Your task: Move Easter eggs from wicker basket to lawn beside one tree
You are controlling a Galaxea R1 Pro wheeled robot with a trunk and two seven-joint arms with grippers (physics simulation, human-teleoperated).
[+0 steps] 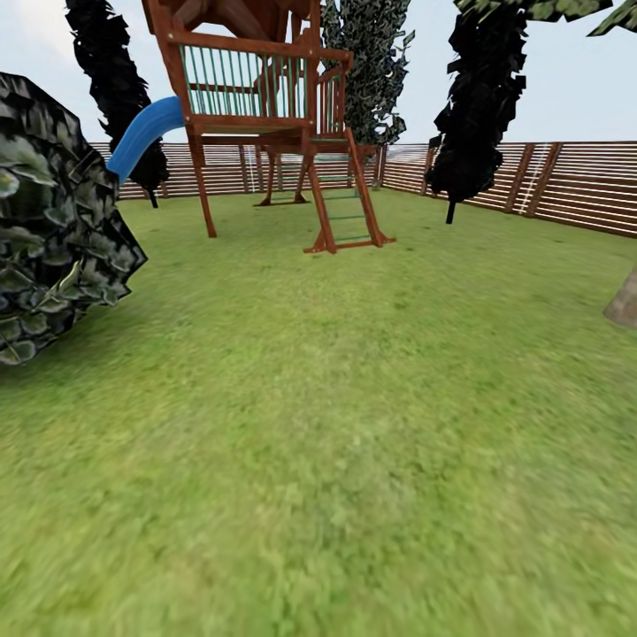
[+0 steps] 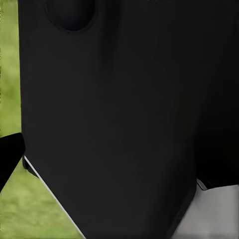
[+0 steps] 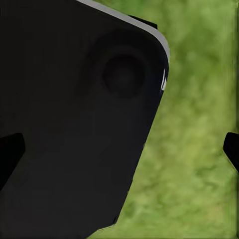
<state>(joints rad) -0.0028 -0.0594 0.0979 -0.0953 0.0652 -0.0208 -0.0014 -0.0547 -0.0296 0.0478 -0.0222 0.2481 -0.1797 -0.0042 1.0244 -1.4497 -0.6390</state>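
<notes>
No eggs or wicker basket in sight; the robot looks to be in transit, searching. Lawn (image 1: 336, 460) spreads out in front of the wooden playset (image 1: 265, 115), whose blue slide (image 1: 146, 133) drops off one side. Slat fence (image 1: 548, 181) runs behind it. Speckled foliage (image 1: 53, 221) hangs close by the slide's side. Both wrist views show dark robot body over grass, arms likely tucked for travel; claw openings cannot be told.

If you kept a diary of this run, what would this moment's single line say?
phase: travelling | ahead: lawn, playset, fence | task items: unseen | claws: cannot tell
</notes>
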